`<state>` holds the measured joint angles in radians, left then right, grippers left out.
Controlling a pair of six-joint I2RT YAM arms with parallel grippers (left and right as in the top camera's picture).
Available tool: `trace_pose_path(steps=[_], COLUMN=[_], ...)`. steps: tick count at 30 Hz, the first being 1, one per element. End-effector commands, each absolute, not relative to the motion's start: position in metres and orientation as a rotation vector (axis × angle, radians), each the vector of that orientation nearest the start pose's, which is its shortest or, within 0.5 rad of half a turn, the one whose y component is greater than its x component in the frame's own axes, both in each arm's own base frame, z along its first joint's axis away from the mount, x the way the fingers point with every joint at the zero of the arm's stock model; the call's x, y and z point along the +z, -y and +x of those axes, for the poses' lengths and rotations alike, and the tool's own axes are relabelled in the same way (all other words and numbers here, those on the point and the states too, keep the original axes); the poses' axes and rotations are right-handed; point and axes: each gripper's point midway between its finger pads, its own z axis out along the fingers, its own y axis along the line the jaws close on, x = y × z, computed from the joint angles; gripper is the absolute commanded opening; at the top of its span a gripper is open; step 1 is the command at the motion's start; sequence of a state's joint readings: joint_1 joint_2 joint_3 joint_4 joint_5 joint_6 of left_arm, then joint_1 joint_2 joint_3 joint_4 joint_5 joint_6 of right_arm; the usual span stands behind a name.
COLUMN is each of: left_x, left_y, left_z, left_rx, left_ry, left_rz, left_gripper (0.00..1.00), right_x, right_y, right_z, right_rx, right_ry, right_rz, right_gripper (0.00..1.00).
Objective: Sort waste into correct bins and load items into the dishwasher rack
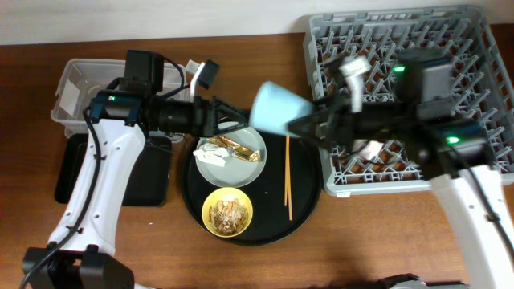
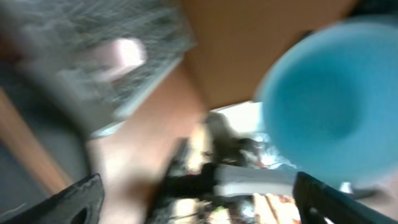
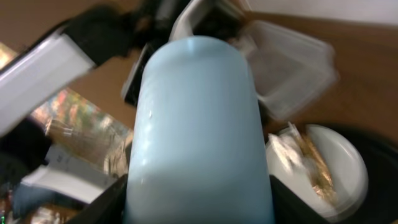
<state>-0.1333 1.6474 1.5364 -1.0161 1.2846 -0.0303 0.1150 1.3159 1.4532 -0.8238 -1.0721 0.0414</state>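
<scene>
Blue cup (image 1: 279,106) is gripped in the right end effector (image 3: 200,200), up in the air between plate (image 1: 241,156) and rack (image 1: 478,56). Its mouth seems to face the left arm. The left end effector (image 2: 202,202) is wide with nothing between its fingers; in its wrist view the cup sits up and to the right of them.

The step looks like carrying the cup to the rack. To do it well:
- swing right over a free patch of pegs
- turn the mouth down
- lower until the cup seats between pegs, and only then let go
- stay clear of the pink cup (image 1: 371,148) in the rack and of the left arm close by

Not yet sorted, all on the round tray (image 1: 305,197): plate with paper and wrapper, bowl (image 1: 227,213) with scraps, two chopsticks.

Hard to see:
- Both wrist views are motion-blurred.
- The right arm covers the rack's middle, so free slots there are unclear.
- The tub (image 1: 76,88) is partly under the left arm.
- The exact grip point on the cup is hidden.
</scene>
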Motion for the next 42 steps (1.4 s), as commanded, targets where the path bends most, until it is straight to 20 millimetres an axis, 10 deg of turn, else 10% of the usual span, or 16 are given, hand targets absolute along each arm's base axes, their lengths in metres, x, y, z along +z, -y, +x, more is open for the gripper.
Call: trace_pose_path(steps=[1,4,8,14,18,21,26,30,34,38,42], left_x=[0.233,0.225,0.225,0.225,0.225,0.213,0.118,0.045,0.016,0.029,0.183], left_y=[0.170,0.163,0.163,0.163,0.171,0.172,0.183,0.209,0.220,0.215,0.179], left_z=[0.345,0.345,0.345,0.344,0.340,0.334,0.261,0.215,0.211,0.213,0.270], left_rx=[-1.124,-1.052,-1.051,-1.053,-1.059,-0.945,-0.210,-0.124,-0.043,0.001,-0.291], left_ry=[-2.571,-2.619,-2.619,-2.623,-2.626,-2.692,-3.030,-3.077,-3.070,-3.074,-2.873], left_rz=[0.367,0.344,0.345,0.344,0.375,0.399,0.496,0.538,0.616,0.611,0.388], left_gripper=[0.99,0.99,0.99,0.99,0.99,0.99,0.79,0.45,0.09,0.00,0.00], right_x=[0.351,0.272,0.234,0.161,0.130,0.158,0.310,0.307,0.298,0.298,0.298], right_y=[-0.101,0.062,0.131,0.108,0.100,0.094,0.020,0.015,0.015,0.015,0.015], right_z=[0.303,0.300,0.292,0.342,0.361,0.357,0.302,0.286,0.286,0.285,0.285], right_rx=[1.025,0.356,-0.059,0.063,0.071,0.117,0.478,0.488,0.498,0.499,0.499], right_ry=[-2.149,-2.457,-2.502,-2.709,-2.768,-2.723,-2.379,-2.416,-2.455,-2.458,-2.459], right_rz=[-0.274,0.549,0.934,0.864,0.833,0.812,0.470,0.490,0.511,0.513,0.513], right_gripper=[0.47,0.47,0.48,0.48,0.90,0.94,0.99,0.99,0.99,0.99,0.99])
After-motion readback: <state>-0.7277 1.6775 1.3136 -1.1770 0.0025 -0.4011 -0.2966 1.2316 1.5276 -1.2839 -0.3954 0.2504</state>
